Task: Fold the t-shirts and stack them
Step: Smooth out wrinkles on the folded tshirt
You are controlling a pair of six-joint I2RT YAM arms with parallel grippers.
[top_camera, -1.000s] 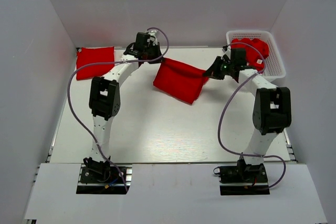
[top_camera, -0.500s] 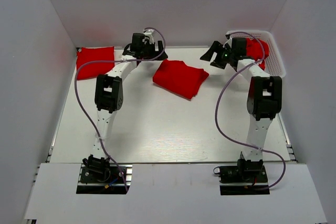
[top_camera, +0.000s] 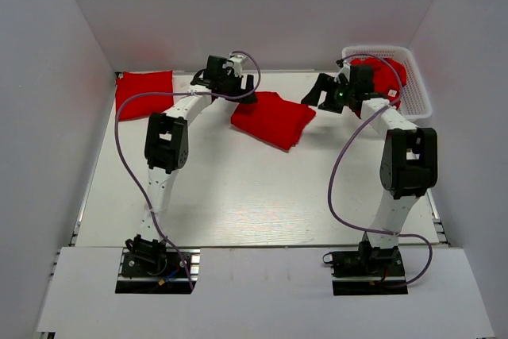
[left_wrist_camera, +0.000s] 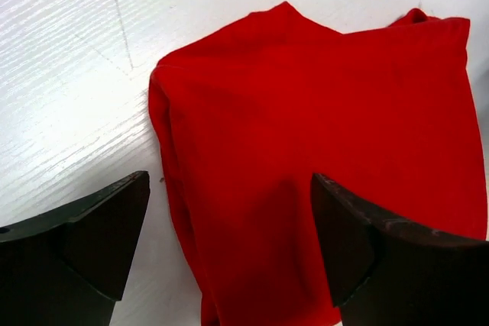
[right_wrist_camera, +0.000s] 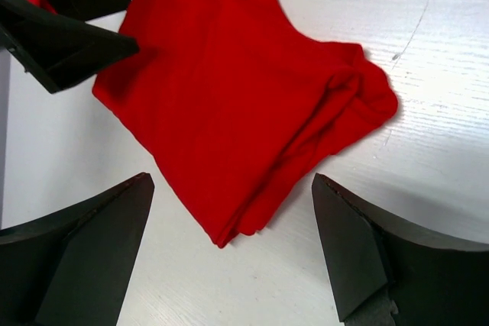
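A folded red t-shirt (top_camera: pixel 272 119) lies flat on the white table (top_camera: pixel 238 188) between the two arms. My left gripper (top_camera: pixel 247 90) hovers open over its far left corner; in the left wrist view the t-shirt (left_wrist_camera: pixel 321 143) fills the space below my left gripper (left_wrist_camera: pixel 229 242), untouched. My right gripper (top_camera: pixel 319 93) stands open just off its right corner; in the right wrist view the t-shirt (right_wrist_camera: pixel 237 104) lies ahead of my right gripper (right_wrist_camera: pixel 229 242). Another folded t-shirt (top_camera: pixel 144 93) rests at the far left. More red t-shirts (top_camera: pixel 386 71) sit crumpled in the basket.
A white mesh basket (top_camera: pixel 418 97) stands at the back right corner. White walls close in the table on three sides. The left gripper's dark fingers (right_wrist_camera: pixel 65 32) show at the top left of the right wrist view.
A second ago both grippers held the t-shirt stretched above the table. They opened and let it drop; it now lies folded, and both grippers hover near its far corners.
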